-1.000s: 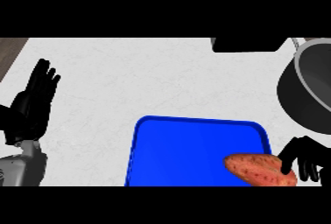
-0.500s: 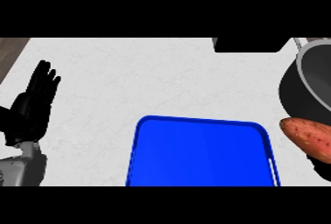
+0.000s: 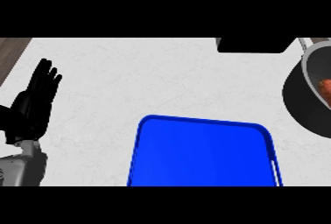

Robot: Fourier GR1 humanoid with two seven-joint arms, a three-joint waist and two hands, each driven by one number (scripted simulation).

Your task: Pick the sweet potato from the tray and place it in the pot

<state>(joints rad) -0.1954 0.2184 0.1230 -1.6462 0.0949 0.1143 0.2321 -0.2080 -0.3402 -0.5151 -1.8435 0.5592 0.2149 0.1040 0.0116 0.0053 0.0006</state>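
Orange-brown sweet potato (image 3: pixel 325 89): a sliver visible inside the dark round metal pot (image 3: pixel 304 109) at the right edge of the white marbled counter (image 3: pixel 161 78). Flat blue rectangular tray (image 3: pixel 205 153): lower centre, well apart from the pot. Black left hand (image 3: pixel 32 103): at the left edge, fingers straight and up, grasping nothing. Right hand: out of sight.

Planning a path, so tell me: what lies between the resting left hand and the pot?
In the head view, only bare white counter separates the left hand from the pot; the blue tray sits nearer, below that line.
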